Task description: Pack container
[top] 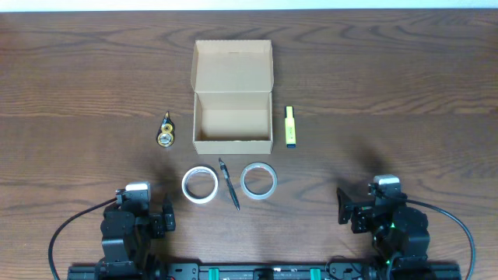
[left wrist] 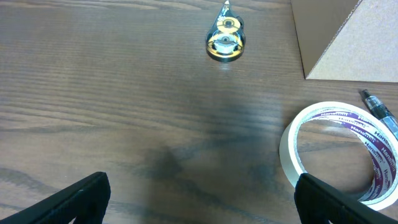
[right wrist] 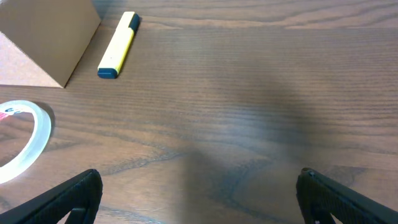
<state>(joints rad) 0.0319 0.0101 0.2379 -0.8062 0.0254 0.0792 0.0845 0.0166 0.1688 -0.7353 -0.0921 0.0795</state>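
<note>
Left gripper [left wrist: 199, 193] and right gripper [right wrist: 199, 190] gape empty; container [top: 233, 124], well ahead between them, looks light, crushable; I'd pinch a side wall.

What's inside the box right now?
Nothing visible: in the overhead view the open box shows only bare cardboard floor, with its lid folded back. A thin strip behind its near wall may be hidden. Both wrist views show only its outer walls.

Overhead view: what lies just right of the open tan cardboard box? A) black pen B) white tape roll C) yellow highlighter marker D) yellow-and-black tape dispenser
C: the yellow highlighter marker lies beside the right wall of the open tan cardboard box; the white tape rolls and black pen lie in front.
</note>
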